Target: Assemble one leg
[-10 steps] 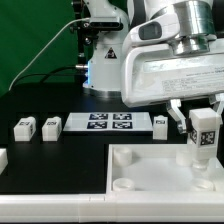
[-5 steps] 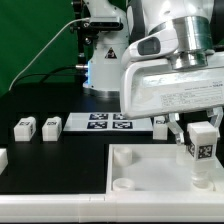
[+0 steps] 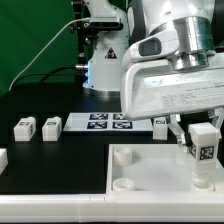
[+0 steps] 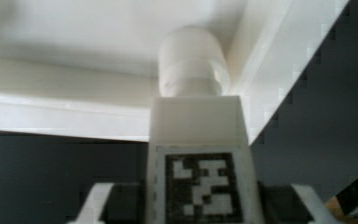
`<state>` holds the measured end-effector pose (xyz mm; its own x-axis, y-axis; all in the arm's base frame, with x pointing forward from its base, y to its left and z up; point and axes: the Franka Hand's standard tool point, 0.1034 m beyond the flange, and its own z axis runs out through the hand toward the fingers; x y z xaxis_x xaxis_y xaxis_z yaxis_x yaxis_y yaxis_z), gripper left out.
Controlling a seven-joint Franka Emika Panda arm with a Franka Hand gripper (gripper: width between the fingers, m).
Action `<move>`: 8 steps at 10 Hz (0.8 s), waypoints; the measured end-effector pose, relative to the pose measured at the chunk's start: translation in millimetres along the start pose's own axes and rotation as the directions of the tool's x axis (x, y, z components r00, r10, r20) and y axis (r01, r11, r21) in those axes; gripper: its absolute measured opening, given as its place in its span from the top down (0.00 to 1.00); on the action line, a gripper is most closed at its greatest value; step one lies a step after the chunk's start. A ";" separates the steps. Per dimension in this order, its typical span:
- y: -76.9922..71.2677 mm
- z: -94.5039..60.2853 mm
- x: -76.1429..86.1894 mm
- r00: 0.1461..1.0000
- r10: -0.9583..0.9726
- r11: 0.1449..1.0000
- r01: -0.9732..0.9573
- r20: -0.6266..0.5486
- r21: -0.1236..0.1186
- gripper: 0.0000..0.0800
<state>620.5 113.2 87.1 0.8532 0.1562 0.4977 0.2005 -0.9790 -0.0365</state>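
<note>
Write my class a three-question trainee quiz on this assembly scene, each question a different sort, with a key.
1. True or false: the pincer is shut on a leg.
2. Pick one: that leg is held A) upright, B) flat on its side.
3. Fill in: the leg is over the large white board, at its corner on the exterior view's ____ side.
Key: 1 true; 2 A; 3 right.
</note>
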 end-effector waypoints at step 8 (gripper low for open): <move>-4.4 8.1 -8.4 1.000 0.020 1.000 -0.020 -0.010 -0.010 0.64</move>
<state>616.4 117.2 76.0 0.8520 0.1351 0.5058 0.1785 -0.9832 -0.0380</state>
